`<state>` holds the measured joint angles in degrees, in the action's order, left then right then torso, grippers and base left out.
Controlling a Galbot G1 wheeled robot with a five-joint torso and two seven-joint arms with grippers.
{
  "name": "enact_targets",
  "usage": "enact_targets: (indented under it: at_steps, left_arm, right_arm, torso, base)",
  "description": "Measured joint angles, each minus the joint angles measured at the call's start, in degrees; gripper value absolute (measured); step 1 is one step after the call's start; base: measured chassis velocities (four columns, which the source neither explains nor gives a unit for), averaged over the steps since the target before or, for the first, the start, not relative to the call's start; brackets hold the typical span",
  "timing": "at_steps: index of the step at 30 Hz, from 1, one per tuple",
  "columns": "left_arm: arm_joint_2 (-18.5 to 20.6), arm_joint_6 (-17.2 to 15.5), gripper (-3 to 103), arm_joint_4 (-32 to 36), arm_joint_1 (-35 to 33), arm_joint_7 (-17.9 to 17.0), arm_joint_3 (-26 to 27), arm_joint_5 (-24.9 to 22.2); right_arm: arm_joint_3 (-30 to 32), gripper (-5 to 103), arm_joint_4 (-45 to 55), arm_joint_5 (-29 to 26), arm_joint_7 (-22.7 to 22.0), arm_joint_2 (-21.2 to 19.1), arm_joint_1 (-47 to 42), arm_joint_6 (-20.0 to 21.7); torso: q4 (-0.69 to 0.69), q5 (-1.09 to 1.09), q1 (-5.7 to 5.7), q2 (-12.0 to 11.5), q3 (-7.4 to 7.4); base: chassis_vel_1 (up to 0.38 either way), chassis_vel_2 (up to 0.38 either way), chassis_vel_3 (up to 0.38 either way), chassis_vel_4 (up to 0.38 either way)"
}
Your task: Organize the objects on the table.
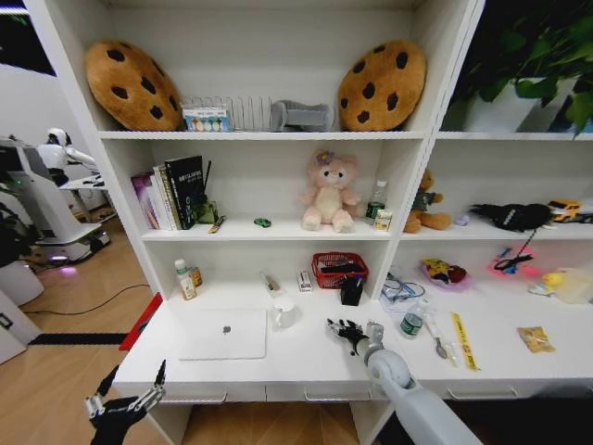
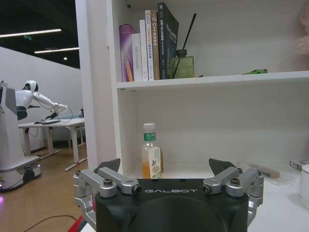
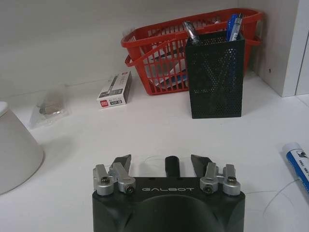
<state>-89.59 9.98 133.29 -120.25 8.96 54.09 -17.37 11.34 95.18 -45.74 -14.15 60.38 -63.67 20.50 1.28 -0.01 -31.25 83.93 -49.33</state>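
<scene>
A silver laptop [image 1: 223,334] lies closed on the white table [image 1: 306,357], left of centre. My right gripper [image 1: 347,334] hovers low over the table just right of the white mug [image 1: 283,312]. Its fingers [image 3: 122,163] stand apart, so it is open [image 3: 161,163]. A short black stub [image 3: 171,166] sits between them, touching neither. A black pen [image 3: 190,31] and a blue pen [image 3: 234,24] stand in the black mesh holder [image 3: 215,75] ahead of it. A tiny green oval item [image 1: 262,222] rests on the shelf above. My left gripper [image 1: 130,389] hangs open below the table's left front corner.
A red basket [image 1: 339,269] stands behind the pen holder [image 1: 351,290]. A small bottle [image 1: 186,280] is at the table's back left, a water bottle [image 1: 413,323] right of my right gripper. A yellow strip [image 1: 463,341] and a snack pack [image 1: 536,338] lie further right.
</scene>
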Motion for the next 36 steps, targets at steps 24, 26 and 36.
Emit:
enact_targets:
  at_steps: [24, 26, 36]
  left_arm:
    - [0.0, 0.0, 100, 0.0, 0.0, 0.0, 0.0, 0.0]
    - [0.0, 0.0, 100, 0.0, 0.0, 0.0, 0.0, 0.0]
    - [0.0, 0.0, 100, 0.0, 0.0, 0.0, 0.0, 0.0]
  right_arm:
    - [4.2, 13, 1.2, 3.9, 6.1, -2.2, -2.0, -3.6]
    - [4.9, 13, 1.7, 5.1, 7.7, -2.4, -0.9, -5.7]
    - [2.7, 13, -6.1, 5.2, 9.8, -2.8, 10.7, -13.3]
  torso:
    - [0.03, 0.05, 0.00, 0.0, -0.03]
    - [0.00, 0.01, 0.00, 0.0, -0.02]
    - [0.00, 0.02, -0.01, 0.0, -0.02]
  base:
    - [0.000, 0.000, 0.000, 0.000]
    - [0.000, 0.000, 0.000, 0.000]
    - [0.000, 0.000, 0.000, 0.000]
